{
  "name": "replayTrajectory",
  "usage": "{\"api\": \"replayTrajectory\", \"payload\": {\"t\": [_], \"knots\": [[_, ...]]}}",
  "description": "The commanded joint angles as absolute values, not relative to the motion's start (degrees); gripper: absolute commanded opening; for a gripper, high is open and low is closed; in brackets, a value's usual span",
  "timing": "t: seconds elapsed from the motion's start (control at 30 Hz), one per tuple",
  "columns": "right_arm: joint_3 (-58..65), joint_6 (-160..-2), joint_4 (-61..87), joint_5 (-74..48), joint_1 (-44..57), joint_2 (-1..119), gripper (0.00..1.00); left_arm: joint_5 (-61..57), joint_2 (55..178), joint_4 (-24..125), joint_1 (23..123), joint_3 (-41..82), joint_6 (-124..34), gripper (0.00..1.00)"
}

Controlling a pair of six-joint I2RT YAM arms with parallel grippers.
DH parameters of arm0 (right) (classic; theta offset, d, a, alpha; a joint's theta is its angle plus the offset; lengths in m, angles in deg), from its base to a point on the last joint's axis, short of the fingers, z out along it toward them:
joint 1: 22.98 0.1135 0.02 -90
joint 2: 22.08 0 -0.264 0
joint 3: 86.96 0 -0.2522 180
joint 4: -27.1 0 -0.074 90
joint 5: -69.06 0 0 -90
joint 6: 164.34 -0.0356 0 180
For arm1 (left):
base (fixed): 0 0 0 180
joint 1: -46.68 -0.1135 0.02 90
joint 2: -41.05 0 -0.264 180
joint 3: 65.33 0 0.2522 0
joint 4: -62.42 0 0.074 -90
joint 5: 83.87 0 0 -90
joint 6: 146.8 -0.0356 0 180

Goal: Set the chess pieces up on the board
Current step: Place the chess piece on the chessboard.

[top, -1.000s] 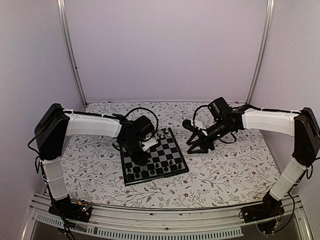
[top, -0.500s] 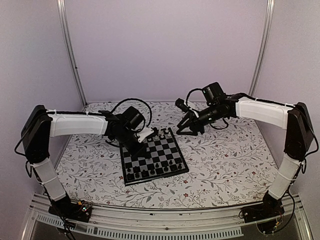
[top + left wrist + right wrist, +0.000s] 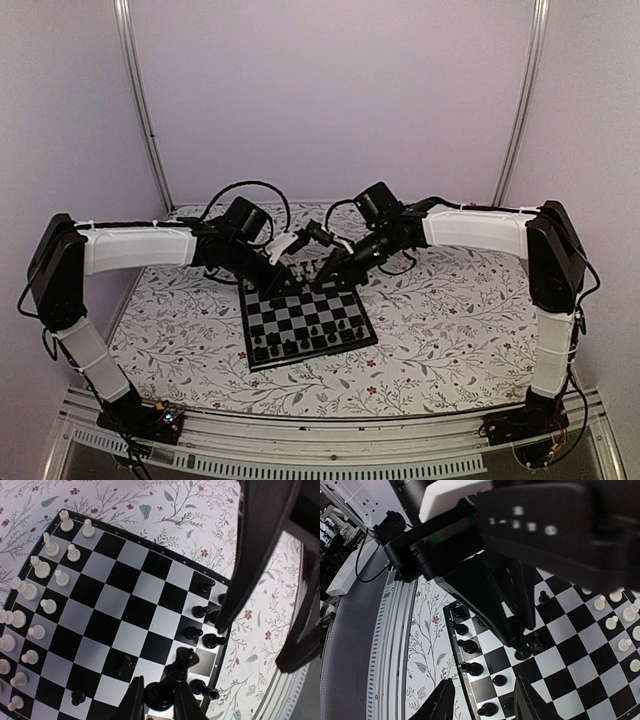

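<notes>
Left hand (image 3: 159,694): black piece (image 3: 179,669), head outward

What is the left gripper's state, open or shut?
Shut on a black piece: in the left wrist view, the left gripper has its fingers clamping the piece's base from both sides.

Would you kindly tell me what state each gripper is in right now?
Left gripper: closed on a black chess piece.
Right gripper: open, holding nothing.
</notes>
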State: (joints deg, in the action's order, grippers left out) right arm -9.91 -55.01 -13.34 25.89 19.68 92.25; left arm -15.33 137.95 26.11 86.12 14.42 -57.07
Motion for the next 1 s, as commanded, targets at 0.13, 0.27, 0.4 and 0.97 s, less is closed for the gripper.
{"api": "replayTrajectory", "payload": {"t": [0.13, 0.27, 0.4, 0.97], "knots": [[-14.01, -60.01, -10.58, 25.81, 19.91, 94.7, 0.4, -21.59, 135.98, 29.46, 84.65, 13.82, -55.26, 0.15], [-15.77, -61.41, -10.4, 25.61, 19.9, 96.12, 0.38, -22.06, 135.65, 29.58, 84.64, 13.69, -55.14, 0.15], [-16.29, -62.59, -10.05, 25.85, 19.94, 97.15, 0.37, -22.38, 135.45, 29.68, 84.64, 13.56, -55.18, 0.16], [-16.44, -64.02, -9.89, 30.5, 19.96, 99.24, 0.24, -22.79, 134.66, 30.08, 84.66, 13.38, -55.11, 0.16]]}}
